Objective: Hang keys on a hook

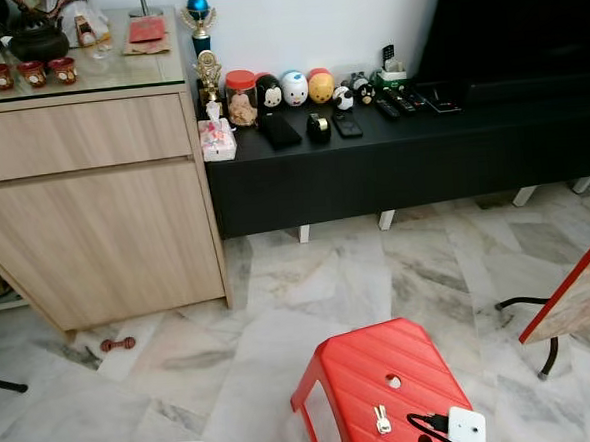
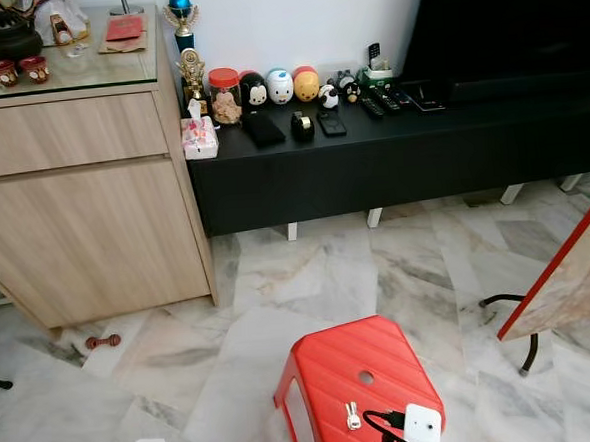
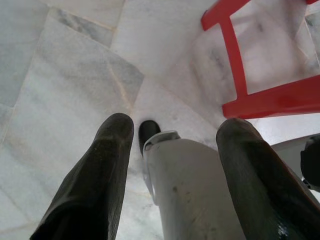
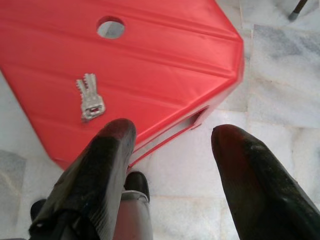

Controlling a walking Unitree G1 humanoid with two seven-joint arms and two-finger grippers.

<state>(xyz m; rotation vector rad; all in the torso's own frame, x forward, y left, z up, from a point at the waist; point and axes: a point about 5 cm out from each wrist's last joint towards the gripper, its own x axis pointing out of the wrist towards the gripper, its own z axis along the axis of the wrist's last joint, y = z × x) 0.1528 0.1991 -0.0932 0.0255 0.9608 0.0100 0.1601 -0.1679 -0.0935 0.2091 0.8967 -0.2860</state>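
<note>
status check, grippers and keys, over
Right gripper open, empty, beside the red stool. Left gripper open over floor. Keys flat on stool top. No hook sighted.

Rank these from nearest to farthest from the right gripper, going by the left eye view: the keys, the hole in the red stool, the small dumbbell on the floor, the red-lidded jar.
1. keys, on the stool top beside the right gripper.
2. hole, further up the red stool.
3. dumbbell, on the floor by the wooden cabinet.
4. red-lidded jar, on the black bench by the wall.

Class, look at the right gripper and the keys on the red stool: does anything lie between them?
Nothing visible does. The keys lie flat and alone on the red stool, with bare seat around them. The right gripper hangs open near the stool's edge, a clear stretch of seat between it and them.
</note>
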